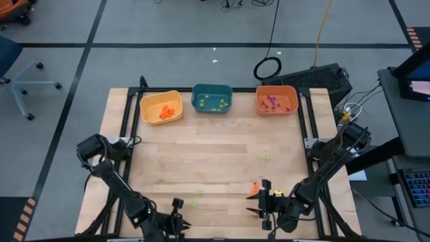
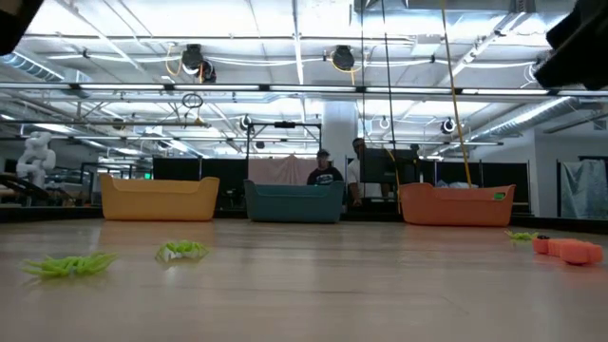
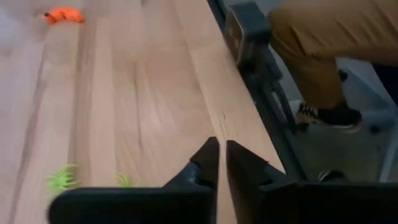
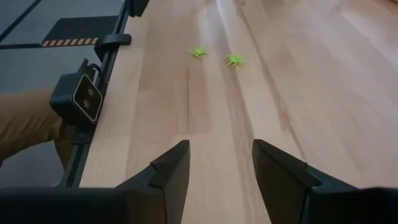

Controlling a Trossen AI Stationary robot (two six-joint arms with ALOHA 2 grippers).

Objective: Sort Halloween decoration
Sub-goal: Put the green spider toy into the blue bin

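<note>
Dark fingers [image 3: 214,163] of the left gripper [image 1: 177,210] are seen nearly pressed together, with nothing between them, over bare wood at the table's [image 1: 222,144] near edge. Just ahead of it lie two light-green trinkets [image 3: 62,179]; farther off lies an orange trinket [image 3: 63,15]. Beside that orange piece the right gripper [image 1: 264,199] is held spread apart and empty. Well beyond both, the yellow bin [image 1: 161,107], teal bin [image 1: 212,99] and orange bin [image 1: 276,99] hold sorted trinkets.
</note>
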